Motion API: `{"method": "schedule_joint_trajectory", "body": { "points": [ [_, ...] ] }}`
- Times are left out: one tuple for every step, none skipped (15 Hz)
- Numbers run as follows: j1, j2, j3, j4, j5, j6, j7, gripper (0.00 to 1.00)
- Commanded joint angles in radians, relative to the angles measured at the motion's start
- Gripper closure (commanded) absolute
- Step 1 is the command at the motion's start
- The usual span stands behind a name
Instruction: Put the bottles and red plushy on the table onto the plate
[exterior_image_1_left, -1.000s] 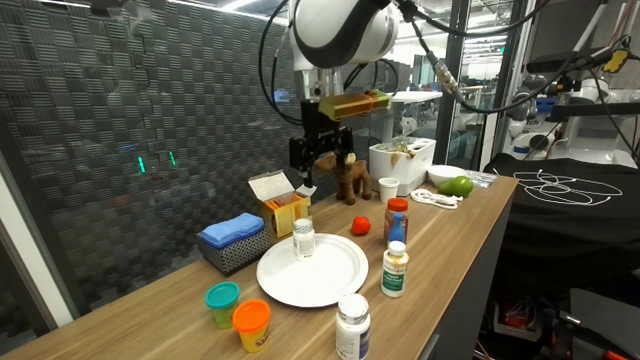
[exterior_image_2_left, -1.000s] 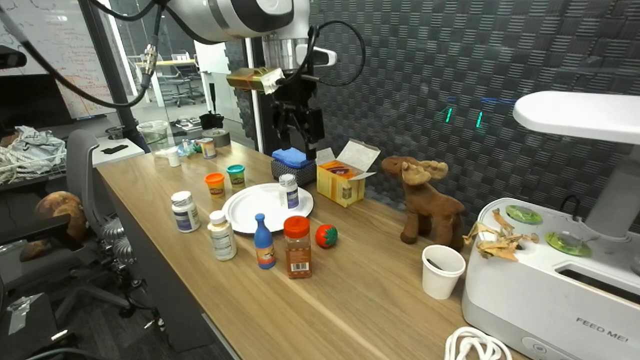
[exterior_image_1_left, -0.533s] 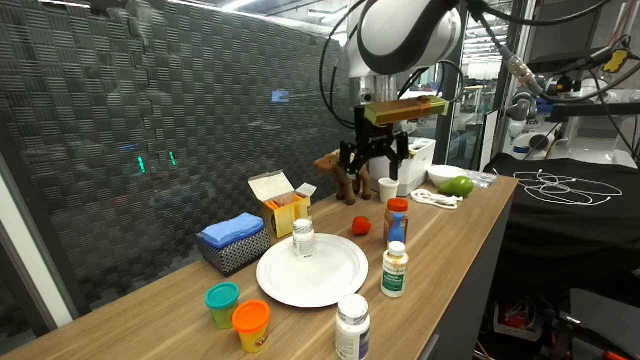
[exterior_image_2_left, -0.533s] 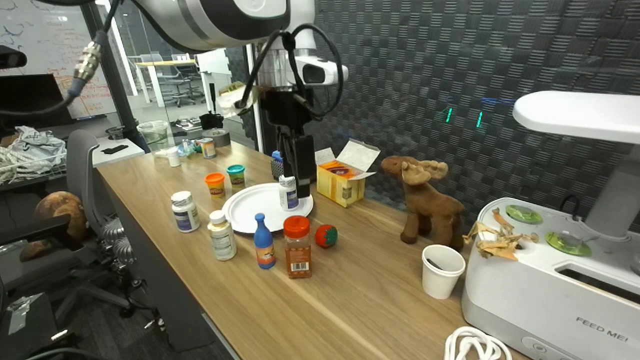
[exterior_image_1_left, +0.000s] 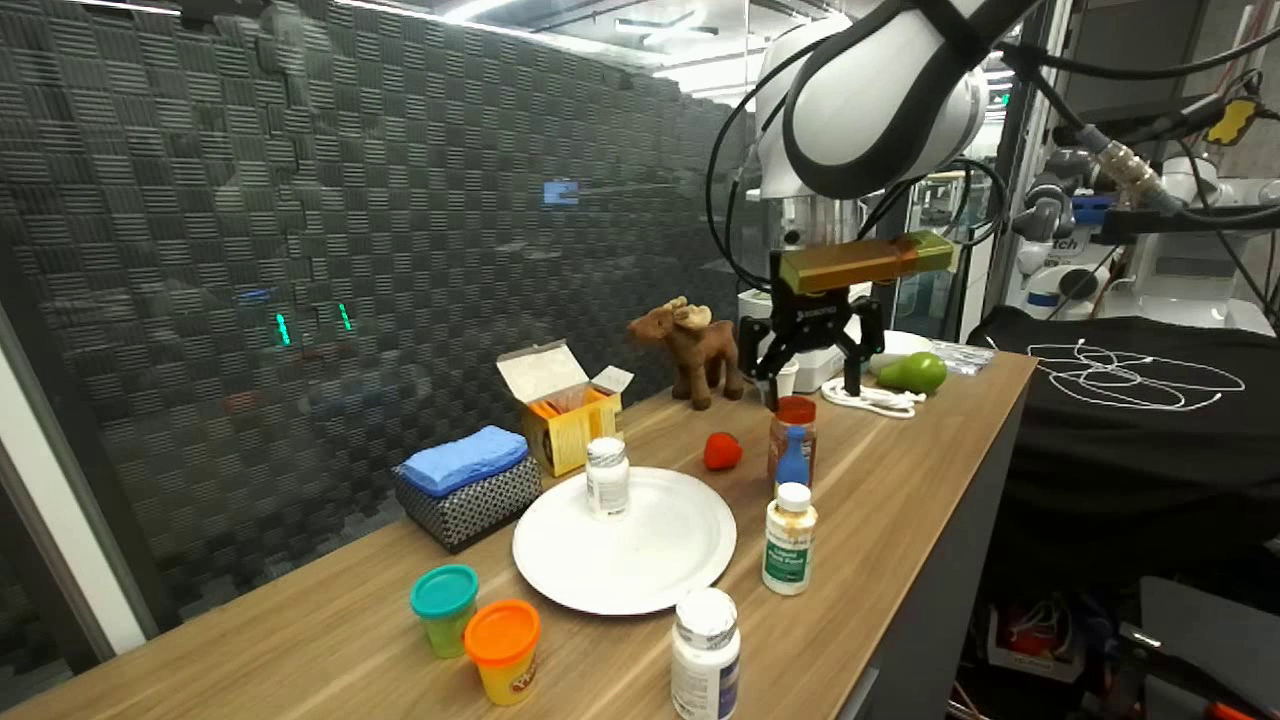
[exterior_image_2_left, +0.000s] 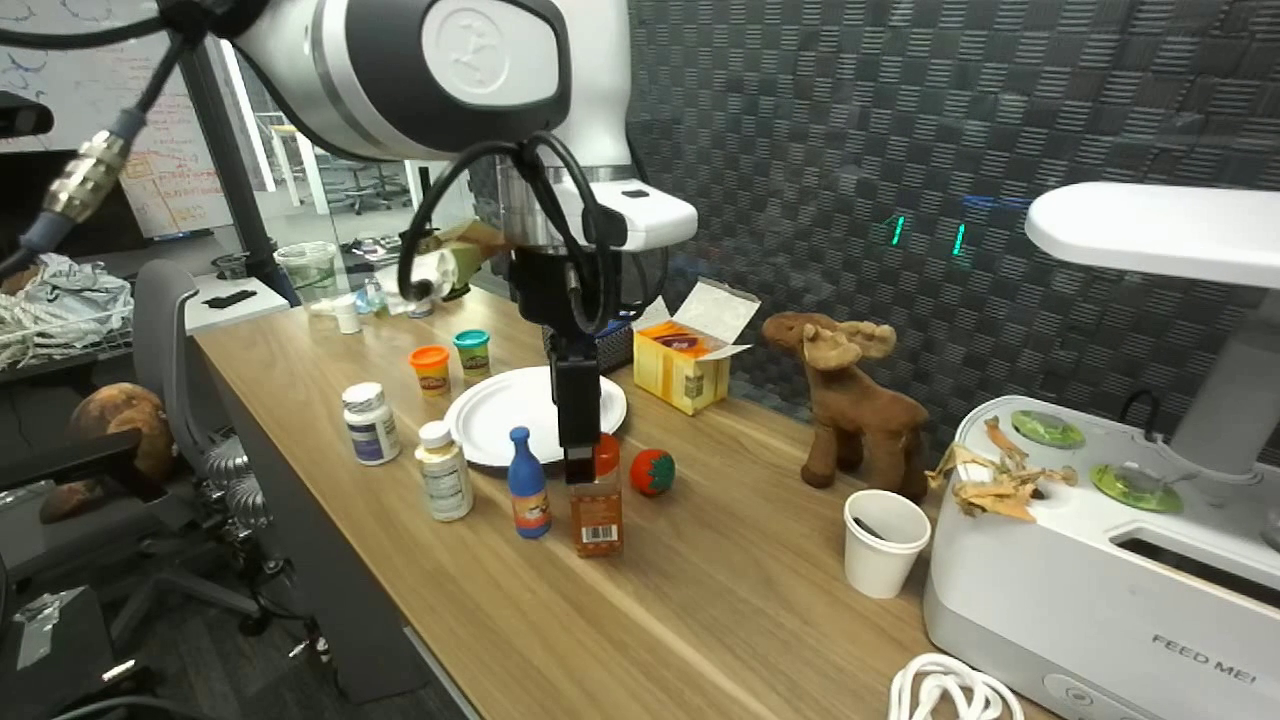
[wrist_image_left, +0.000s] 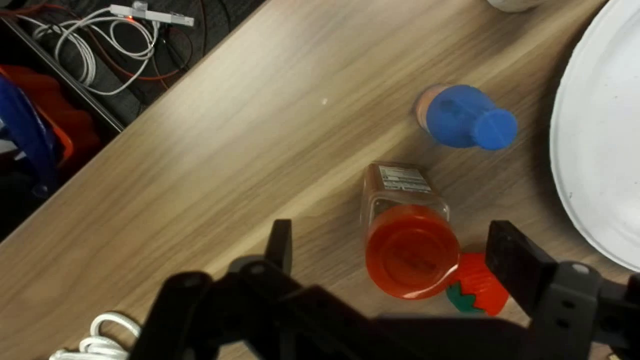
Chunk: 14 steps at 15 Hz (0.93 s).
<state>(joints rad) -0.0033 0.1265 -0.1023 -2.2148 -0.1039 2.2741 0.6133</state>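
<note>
Lowered since the earlier frame, the jaws stand wide apart, a squared, clear-plastic, red-lidded bottle (wrist_image_left: 411, 245) between them in the wrist view. Nearby: one round red plushy (exterior_image_2_left: 653, 472), one slim blue bottle (exterior_image_2_left: 527, 488). Bare woodgrain bench (wrist_image_left: 210, 160) runs to its edge. Three white bottles (exterior_image_1_left: 788, 545): one on the plate (exterior_image_1_left: 640, 568), two near.

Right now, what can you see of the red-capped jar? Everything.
The red-capped jar stands upright on the table, off the plate. It looks like squarish clear plastic, reddish-brown lower down, with a barcode label; its round red lid is on. In an exterior view it stands between the blue bottle and red plushy, touching neither. The wrist view shows the lid between the open gripper's tips, gaps both sides.
</note>
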Motion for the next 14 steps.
{"method": "schedule_joint_trajectory", "body": {
  "points": [
    [-0.011, -0.027, -0.004, -0.033, -0.016, 0.042, 0.036, 0.0],
    [-0.014, -0.023, -0.004, -0.032, -0.016, 0.052, 0.033, 0.0],
    [-0.017, -0.02, -0.004, -0.029, -0.012, 0.063, 0.029, 0.0],
    [-0.019, -0.015, -0.004, -0.027, -0.01, 0.079, 0.025, 0.0],
    [-0.02, -0.011, -0.002, -0.026, -0.005, 0.094, 0.018, 0.0],
    [-0.02, -0.005, -0.002, -0.024, -0.004, 0.112, 0.015, 0.0],
    [-0.02, 0.001, -0.001, -0.022, -0.003, 0.126, 0.015, 0.0],
    [-0.019, 0.006, 0.0, -0.021, 0.0, 0.133, 0.011, 0.0],
    [-0.019, 0.013, 0.0, -0.02, 0.004, 0.139, 0.011, 0.0],
    [-0.018, 0.019, 0.0, -0.021, 0.009, 0.147, 0.009, 0.0],
    [-0.018, 0.025, 0.0, -0.02, 0.011, 0.151, 0.008, 0.0],
    [-0.018, 0.032, 0.0, -0.018, 0.016, 0.157, 0.006, 0.0],
    [-0.017, 0.039, 0.0, -0.017, 0.019, 0.163, 0.005, 0.0],
    [-0.018, 0.043, 0.001, -0.016, 0.029, 0.166, 0.001, 0.25]
  ]
}}
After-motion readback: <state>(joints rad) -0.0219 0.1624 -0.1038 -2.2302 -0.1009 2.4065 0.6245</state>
